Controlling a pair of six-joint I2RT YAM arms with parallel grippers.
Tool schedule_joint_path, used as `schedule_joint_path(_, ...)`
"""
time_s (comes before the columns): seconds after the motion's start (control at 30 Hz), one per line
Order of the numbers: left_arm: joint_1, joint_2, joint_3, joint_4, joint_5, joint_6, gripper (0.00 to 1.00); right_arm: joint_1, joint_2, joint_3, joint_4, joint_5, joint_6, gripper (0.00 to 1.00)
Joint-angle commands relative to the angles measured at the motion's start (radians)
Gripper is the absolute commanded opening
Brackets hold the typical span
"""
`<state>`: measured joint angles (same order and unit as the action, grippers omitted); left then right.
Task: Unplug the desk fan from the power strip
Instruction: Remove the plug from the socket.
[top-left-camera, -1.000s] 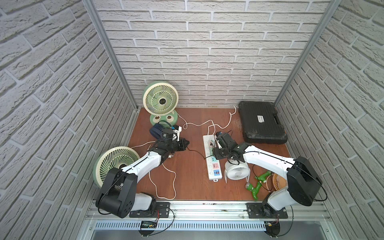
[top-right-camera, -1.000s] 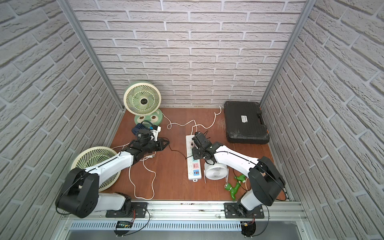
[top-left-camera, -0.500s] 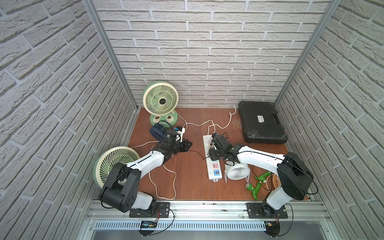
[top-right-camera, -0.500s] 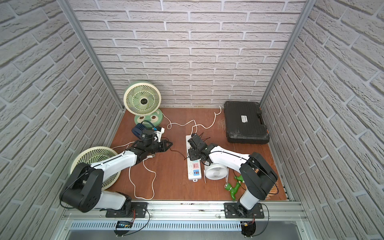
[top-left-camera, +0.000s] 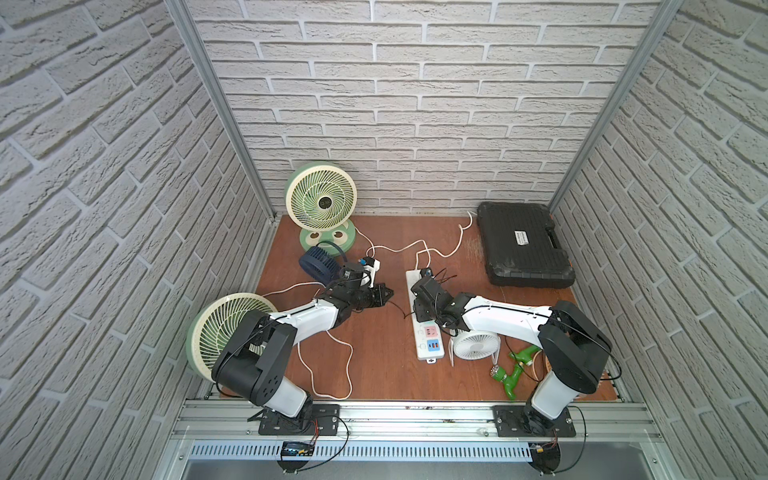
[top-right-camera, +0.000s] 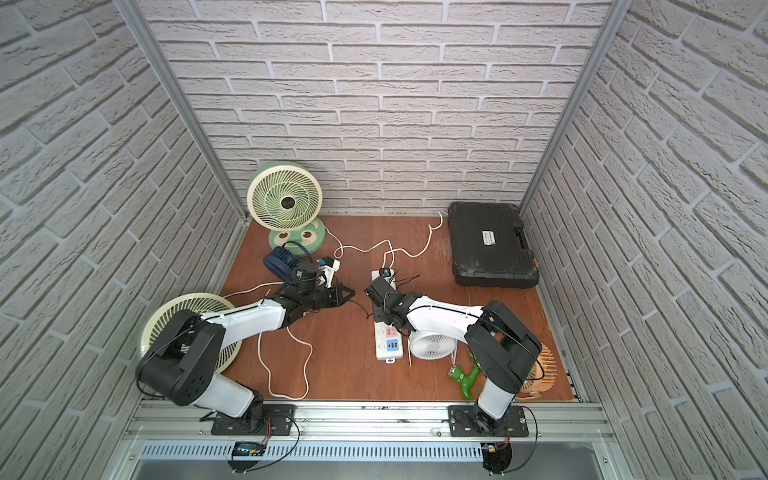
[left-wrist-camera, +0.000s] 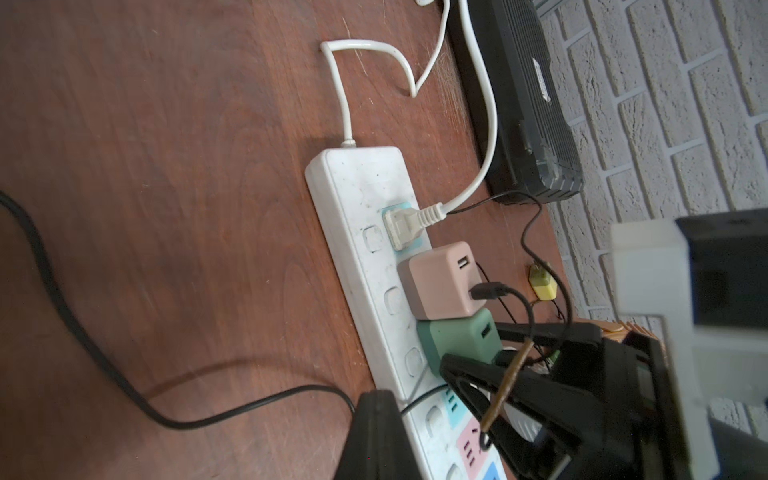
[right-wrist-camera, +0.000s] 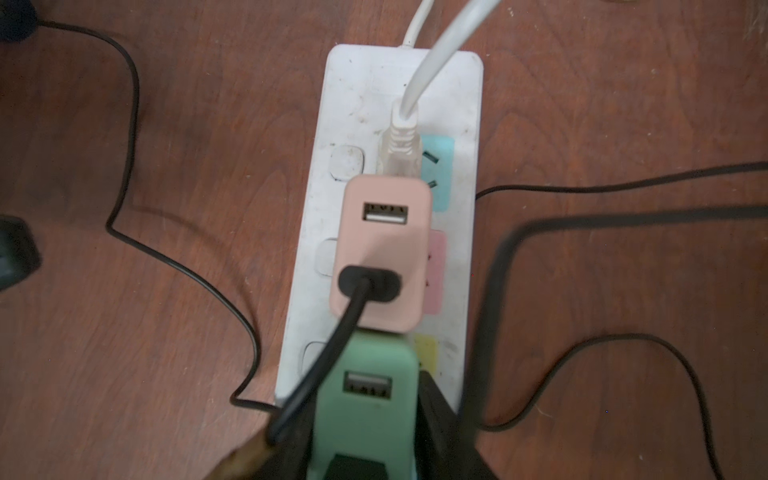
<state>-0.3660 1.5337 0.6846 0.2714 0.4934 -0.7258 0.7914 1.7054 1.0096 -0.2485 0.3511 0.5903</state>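
The power strip (top-left-camera: 430, 341) runs near to far at the middle of the table (top-left-camera: 374, 357), a near adapter (right-wrist-camera: 365, 399) and a far adapter (right-wrist-camera: 384, 253) plugged into it, with a small fan (top-left-camera: 476, 347) just right of its near end, a case (top-left-camera: 523, 249) far right, an upright fan (top-left-camera: 322, 202) far left and another fan (top-left-camera: 222, 328) at the near left edge.

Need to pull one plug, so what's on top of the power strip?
A white plug, a pink charger with a black cable, and a green charger sit on the power strip. They hide the sockets beneath.
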Motion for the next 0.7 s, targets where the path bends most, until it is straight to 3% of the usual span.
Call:
schedule_joint_path(0.0,-0.022,0.029,0.032,0.084,0.026,-0.019,0.00,0.023,0.015,0.037,0.030,0.058,0.022,0.31)
schedule_joint_path(0.27,-0.068,0.132,0.078,0.138,0.046,-0.043,0.00,0.038,0.029,0.037,0.028,0.082,0.036,0.20)
schedule_joint_path(0.67,-0.100,0.297,0.135,0.252,0.091,-0.106,0.00,0.041,0.031,0.028,0.026,0.086,0.051,0.18)
